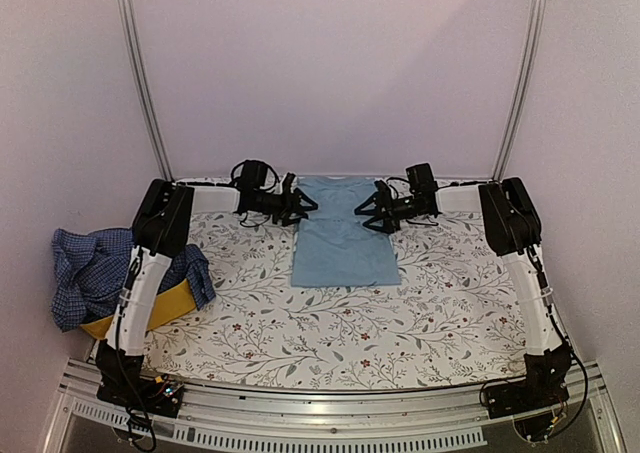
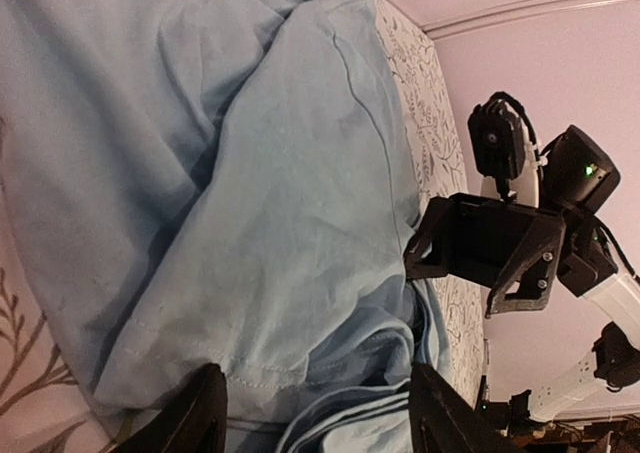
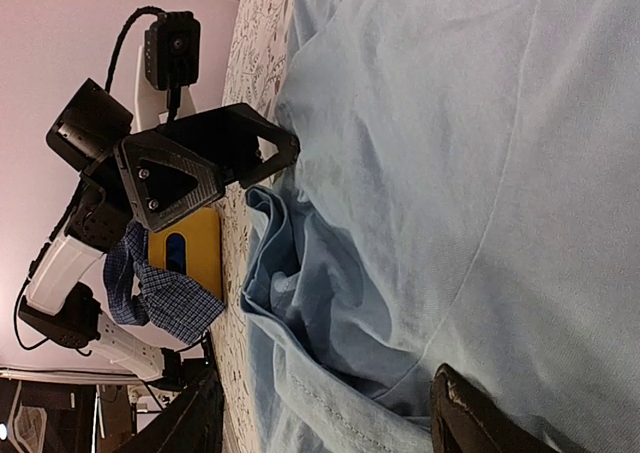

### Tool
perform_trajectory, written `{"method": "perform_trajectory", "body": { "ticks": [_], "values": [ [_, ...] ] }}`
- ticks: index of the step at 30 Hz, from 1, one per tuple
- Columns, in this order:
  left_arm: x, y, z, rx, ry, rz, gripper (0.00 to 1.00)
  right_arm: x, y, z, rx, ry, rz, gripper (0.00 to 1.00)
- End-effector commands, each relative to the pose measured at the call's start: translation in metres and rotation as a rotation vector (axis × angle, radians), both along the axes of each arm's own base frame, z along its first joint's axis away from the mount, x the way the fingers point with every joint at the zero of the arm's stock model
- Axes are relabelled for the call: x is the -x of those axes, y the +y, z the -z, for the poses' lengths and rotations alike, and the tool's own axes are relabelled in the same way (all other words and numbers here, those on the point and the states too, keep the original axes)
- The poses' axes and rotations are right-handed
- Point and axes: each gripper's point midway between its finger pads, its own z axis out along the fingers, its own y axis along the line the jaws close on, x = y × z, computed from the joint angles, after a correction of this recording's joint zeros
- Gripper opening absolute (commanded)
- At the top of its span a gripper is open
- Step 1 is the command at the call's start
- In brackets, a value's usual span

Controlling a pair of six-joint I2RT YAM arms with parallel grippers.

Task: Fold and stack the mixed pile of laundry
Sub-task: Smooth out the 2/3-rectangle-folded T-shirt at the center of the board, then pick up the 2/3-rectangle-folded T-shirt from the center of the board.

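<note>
A light blue T-shirt (image 1: 340,235) lies as a folded rectangle on the floral table cover (image 1: 440,303) at the back centre. My left gripper (image 1: 300,205) is at its upper left edge and my right gripper (image 1: 372,211) at its upper right edge, facing each other. In the left wrist view the open left gripper (image 2: 315,425) straddles bunched shirt layers (image 2: 290,223). In the right wrist view the open right gripper (image 3: 330,425) straddles the shirt's hemmed edge (image 3: 420,173). Neither holds cloth. A navy-and-white checked shirt (image 1: 90,268) is heaped at the left.
The checked shirt hangs over a yellow fabric basket (image 1: 172,306) at the table's left edge, behind the left arm; both also show in the right wrist view, basket (image 3: 190,245). Metal frame posts (image 1: 145,83) stand at the back corners before a pale wall.
</note>
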Motion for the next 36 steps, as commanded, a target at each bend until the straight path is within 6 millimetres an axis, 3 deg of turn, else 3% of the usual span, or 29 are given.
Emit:
{"method": "perform_trajectory", "body": {
  "ticks": [1, 3, 4, 5, 8, 12, 14, 18, 22, 26, 30, 36],
  "values": [
    [-0.012, 0.034, -0.044, -0.042, -0.061, -0.078, 0.63, -0.011, -0.011, -0.056, -0.003, -0.1, 0.041, 0.71],
    [-0.01, 0.054, -0.057, -0.064, -0.067, -0.128, 0.63, -0.005, -0.022, -0.087, 0.013, -0.153, 0.059, 0.71],
    [-0.006, 0.062, -0.075, -0.072, -0.085, -0.155, 0.63, -0.001, -0.029, -0.09, 0.028, -0.153, 0.069, 0.72],
    [0.002, 0.069, -0.079, -0.085, -0.08, -0.173, 0.63, 0.006, -0.034, -0.103, 0.038, -0.173, 0.075, 0.72],
    [0.038, 0.085, -0.081, -0.134, -0.069, -0.189, 0.6, 0.028, -0.05, -0.105, 0.125, -0.173, 0.087, 0.72],
    [0.1, 0.092, -0.068, -0.177, -0.005, -0.175, 0.51, 0.072, -0.07, -0.078, 0.223, -0.106, 0.086, 0.68],
    [0.136, 0.089, -0.051, -0.227, 0.038, -0.145, 0.48, 0.097, -0.08, -0.06, 0.262, -0.042, 0.096, 0.65],
    [0.194, 0.071, -0.032, -0.296, 0.092, -0.076, 0.41, 0.14, -0.101, -0.036, 0.332, 0.022, 0.145, 0.62],
    [0.237, 0.051, -0.011, -0.346, 0.146, -0.02, 0.33, 0.164, -0.108, -0.024, 0.399, 0.052, 0.168, 0.56],
    [0.255, 0.04, 0.002, -0.368, 0.172, -0.011, 0.29, 0.181, -0.093, -0.008, 0.443, 0.054, 0.14, 0.51],
    [0.256, 0.039, 0.014, -0.389, 0.201, -0.032, 0.24, 0.191, -0.082, 0.013, 0.473, 0.076, 0.109, 0.46],
    [0.257, 0.035, 0.026, -0.397, 0.23, -0.018, 0.21, 0.199, -0.083, 0.031, 0.508, 0.116, 0.099, 0.42]
  ]
}}
